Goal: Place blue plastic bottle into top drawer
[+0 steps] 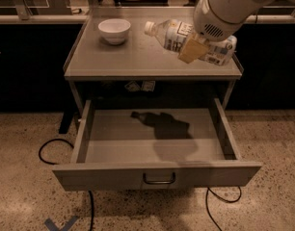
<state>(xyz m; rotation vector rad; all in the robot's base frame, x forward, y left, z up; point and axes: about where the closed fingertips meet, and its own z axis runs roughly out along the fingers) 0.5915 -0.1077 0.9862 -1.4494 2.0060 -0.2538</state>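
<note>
Camera view looks down from the front on a grey bench (133,57) with its top drawer (104,177) pulled out toward the viewer. The gripper (193,49) is over the right part of the bench top, at the end of a thick white arm (224,6) that comes in from the upper right corner. It is closed around the blue plastic bottle (174,35), with one tan finger (191,52) crossing the front of the label near the middle of the bottle.

The bottle lies close to level, tilted a little: its white cap points to the upper left and its base points to the right, near the bench's right edge. It looks lifted off the bench top rather than resting on it, though the gap under it cannot be made out with certainty. It is not in the drawer.

A bottle-shaped shadow (162,124) falls across the back half of the drawer floor, merging into a broader dark patch toward the middle. The drawer's flat front panel carries one small curved handle (159,179) at its centre.

A white bowl (114,30) stands upright on the back left part of the bench, well apart from the bottle. Two small pale tags (140,86) show just under the bench top's front edge. Dark cables (51,148) loop over the speckled floor (22,186) on both sides of the drawer, and a blue tape mark (60,224) sits at the bottom left
</note>
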